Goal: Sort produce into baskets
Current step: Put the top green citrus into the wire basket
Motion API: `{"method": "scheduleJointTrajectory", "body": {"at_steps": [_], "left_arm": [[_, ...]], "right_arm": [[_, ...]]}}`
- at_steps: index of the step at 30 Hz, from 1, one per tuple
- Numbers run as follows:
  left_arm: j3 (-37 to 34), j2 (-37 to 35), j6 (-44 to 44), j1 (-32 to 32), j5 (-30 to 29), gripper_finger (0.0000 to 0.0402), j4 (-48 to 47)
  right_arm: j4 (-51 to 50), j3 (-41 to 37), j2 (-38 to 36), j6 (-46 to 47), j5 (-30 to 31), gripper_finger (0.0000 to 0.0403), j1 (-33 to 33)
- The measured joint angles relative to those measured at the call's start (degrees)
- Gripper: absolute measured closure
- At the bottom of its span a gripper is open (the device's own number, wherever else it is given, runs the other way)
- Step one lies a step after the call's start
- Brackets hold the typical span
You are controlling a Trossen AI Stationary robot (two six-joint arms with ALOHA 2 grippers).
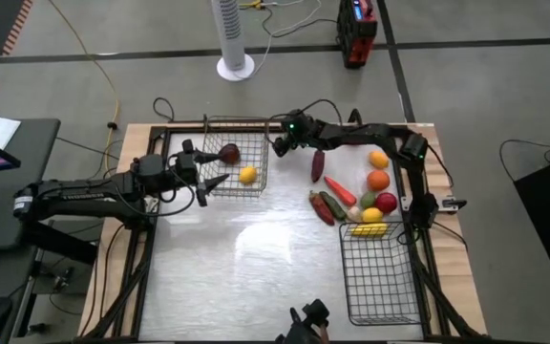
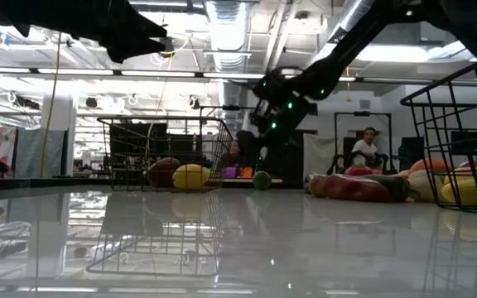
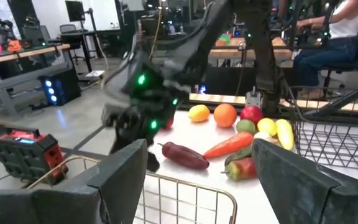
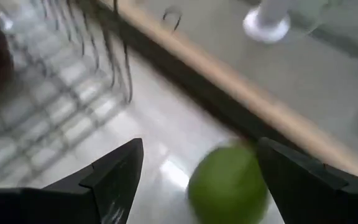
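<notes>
A round green fruit (image 4: 229, 190) rests on the table beside the silvery basket (image 1: 235, 158), near the far edge. It also shows in the low view as a small green ball (image 2: 261, 180). My right gripper (image 4: 197, 180) hangs open just above it, slanting down, one finger on each side of the fruit. The basket holds a maroon piece (image 1: 228, 153) and a yellow one (image 1: 247, 174). My left gripper (image 1: 203, 182) waits open and level at the basket's left side. More produce (image 1: 356, 196) lies heaped at the right, next to the black basket (image 1: 380, 272).
The heap at the right holds a dark purple long piece (image 1: 318, 164), a red long one (image 1: 340, 189), round orange (image 1: 378, 179) and red (image 1: 386, 202) ones and a yellow one (image 1: 370, 227). The table's wooden far edge (image 4: 272, 102) runs just behind the green fruit.
</notes>
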Motion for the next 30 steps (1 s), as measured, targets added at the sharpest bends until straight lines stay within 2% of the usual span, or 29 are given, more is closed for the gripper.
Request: {"method": "scheduleJointTrajectory", "body": {"at_steps": [6,12,18,23,30], "left_arm": [[0.00,0.00,-0.13,-0.11,0.28,0.0123,-0.01],[0.00,0.00,-0.05,-0.11,0.30,0.0123,-0.01],[0.00,0.00,0.06,-0.13,0.33,0.0123,-0.46],[0.00,0.00,0.24,-0.13,0.35,0.0123,-0.51],[0.00,0.00,-0.80,-0.32,1.20,0.0123,-0.42]], "right_arm": [[-1.54,0.15,-0.76,0.86,-1.00,0.0073,-0.72],[-7.89,1.61,-1.41,0.12,-1.25,0.0079,-0.18],[-14.78,2.84,-5.31,-4.33,-1.35,0.0079,2.92],[-23.01,2.92,-9.54,-9.78,-5.48,0.0079,5.91],[-29.56,2.59,-9.55,-10.29,-5.94,0.0079,7.07]]}}
